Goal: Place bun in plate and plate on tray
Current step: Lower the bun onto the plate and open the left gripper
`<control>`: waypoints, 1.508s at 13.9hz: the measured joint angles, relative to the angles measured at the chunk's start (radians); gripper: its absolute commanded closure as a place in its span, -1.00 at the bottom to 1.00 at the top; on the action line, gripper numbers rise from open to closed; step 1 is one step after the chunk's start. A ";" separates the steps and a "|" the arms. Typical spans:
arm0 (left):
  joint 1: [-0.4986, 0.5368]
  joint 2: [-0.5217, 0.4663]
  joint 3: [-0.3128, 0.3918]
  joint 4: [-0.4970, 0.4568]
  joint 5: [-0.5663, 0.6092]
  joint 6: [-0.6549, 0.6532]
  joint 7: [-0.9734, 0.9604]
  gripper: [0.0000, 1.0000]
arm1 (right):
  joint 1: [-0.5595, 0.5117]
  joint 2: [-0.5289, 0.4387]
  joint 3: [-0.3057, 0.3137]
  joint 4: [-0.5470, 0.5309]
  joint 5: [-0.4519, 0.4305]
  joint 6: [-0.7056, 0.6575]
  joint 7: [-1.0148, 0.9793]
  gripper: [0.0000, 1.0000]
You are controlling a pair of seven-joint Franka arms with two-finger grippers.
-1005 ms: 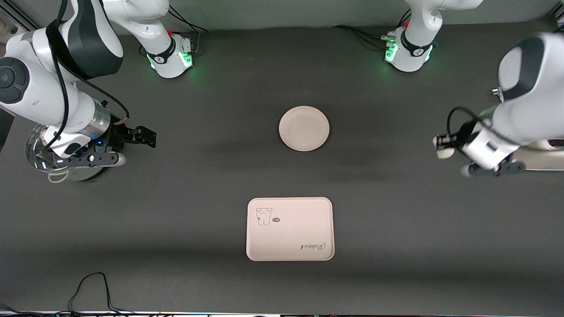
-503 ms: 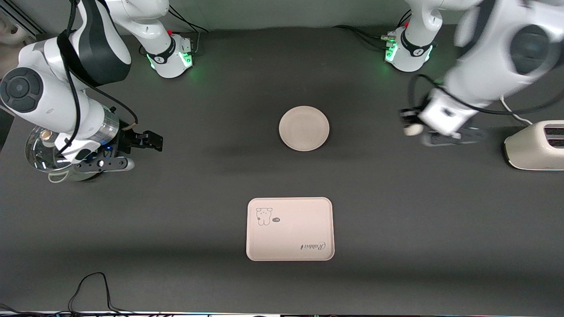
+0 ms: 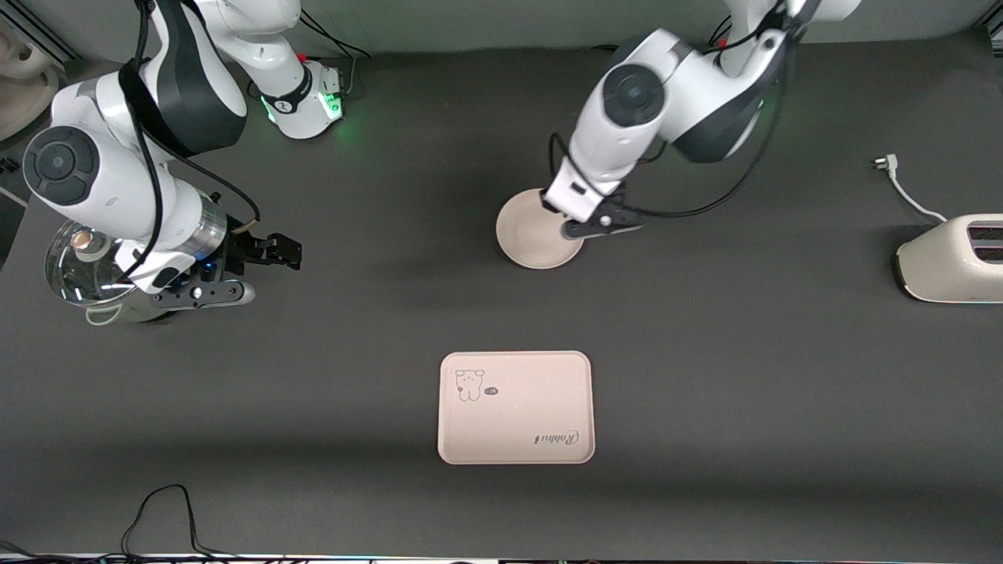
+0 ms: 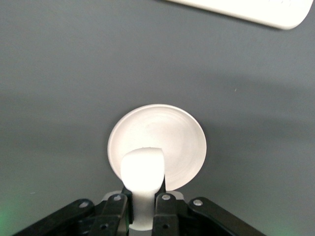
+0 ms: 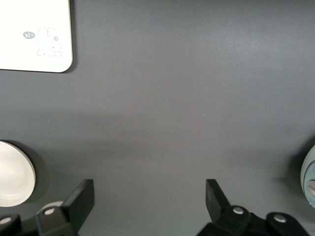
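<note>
The left hand [image 4: 142, 209], pinching the bun [image 4: 142, 169], hangs over the plate [image 3: 526, 235], nothing yet delivered to it or the tray [image 3: 515, 407]; the right hand [image 5: 147, 204] waits spread.

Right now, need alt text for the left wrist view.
The left end effector is shut on the off-white bun, holding it over the edge of the round cream plate on the dark table. A corner of the tray shows too.
</note>
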 measured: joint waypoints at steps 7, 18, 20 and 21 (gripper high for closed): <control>-0.124 0.112 0.000 -0.185 0.017 0.331 -0.111 0.58 | 0.000 0.002 0.004 -0.008 0.054 0.000 0.000 -1.00; -0.129 0.212 0.006 -0.209 0.050 0.463 -0.126 -1.00 | 0.007 0.018 0.159 -0.211 0.097 0.263 0.127 -1.00; -0.128 0.207 0.013 -0.206 0.050 0.463 -0.128 -1.00 | 0.010 0.022 0.194 -0.258 0.097 0.328 0.157 -1.00; -0.126 0.195 0.026 -0.201 0.051 0.454 -0.129 -0.99 | 0.011 0.024 0.209 -0.297 0.097 0.385 0.162 -1.00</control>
